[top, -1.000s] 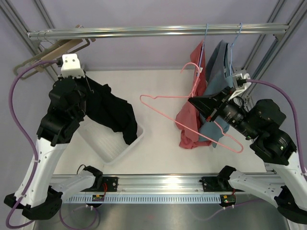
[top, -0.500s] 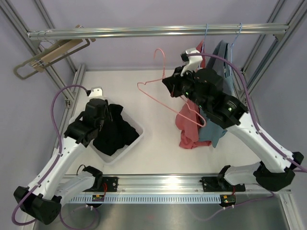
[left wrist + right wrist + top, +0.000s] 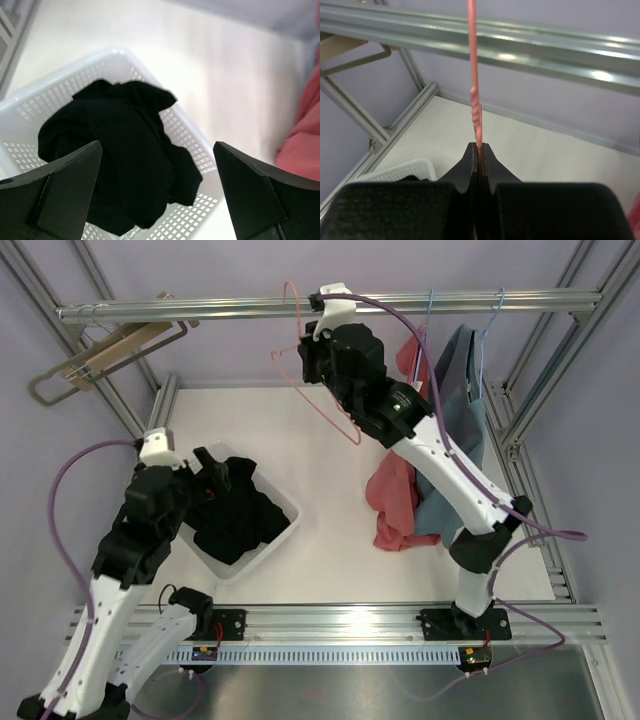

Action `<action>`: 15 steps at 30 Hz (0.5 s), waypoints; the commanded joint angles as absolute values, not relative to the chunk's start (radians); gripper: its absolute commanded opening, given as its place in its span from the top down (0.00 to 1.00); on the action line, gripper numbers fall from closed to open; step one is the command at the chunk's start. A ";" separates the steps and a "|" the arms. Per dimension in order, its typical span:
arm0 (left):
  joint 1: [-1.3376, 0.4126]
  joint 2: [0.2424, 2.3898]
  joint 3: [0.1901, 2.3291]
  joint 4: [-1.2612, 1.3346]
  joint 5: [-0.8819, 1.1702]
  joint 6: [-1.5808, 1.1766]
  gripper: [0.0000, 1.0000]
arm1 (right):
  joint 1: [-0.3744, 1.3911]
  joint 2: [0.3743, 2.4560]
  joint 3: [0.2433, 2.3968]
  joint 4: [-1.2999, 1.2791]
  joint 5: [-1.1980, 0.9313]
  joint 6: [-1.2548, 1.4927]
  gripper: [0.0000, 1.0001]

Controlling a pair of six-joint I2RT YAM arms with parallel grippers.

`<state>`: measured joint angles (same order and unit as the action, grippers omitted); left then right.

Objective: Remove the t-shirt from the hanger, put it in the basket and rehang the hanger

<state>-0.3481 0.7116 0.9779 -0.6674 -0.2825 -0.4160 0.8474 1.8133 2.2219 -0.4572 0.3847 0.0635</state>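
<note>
The black t-shirt [image 3: 120, 150] lies heaped in the white basket [image 3: 120, 50] on the worktop [image 3: 330, 540], clear of the pink hanger [image 3: 475, 107] and directly beneath the left jaws, which stand wide apart and hold nothing. Well apart, the right jaws are clenched on the bare hanger's wire, its long axis running straight up from them across the steel rail [image 3: 200, 308]. The right arm is nearer that rail, and hooking the hanger over it looks the likely remaining step.

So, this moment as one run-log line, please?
left claw: open above white basket | black t-shirt: in basket | right claw: shut on pink hanger, near rail
</note>
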 commanded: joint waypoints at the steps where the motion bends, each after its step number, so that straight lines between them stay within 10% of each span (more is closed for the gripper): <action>1: -0.345 0.600 0.962 -0.647 -0.227 -0.439 0.01 | 0.857 1.934 2.434 -0.423 0.469 0.008 1.00; 15: -0.345 0.382 0.755 -0.450 0.182 -0.342 0.01 | 0.845 2.246 2.639 -0.256 0.519 -0.022 1.00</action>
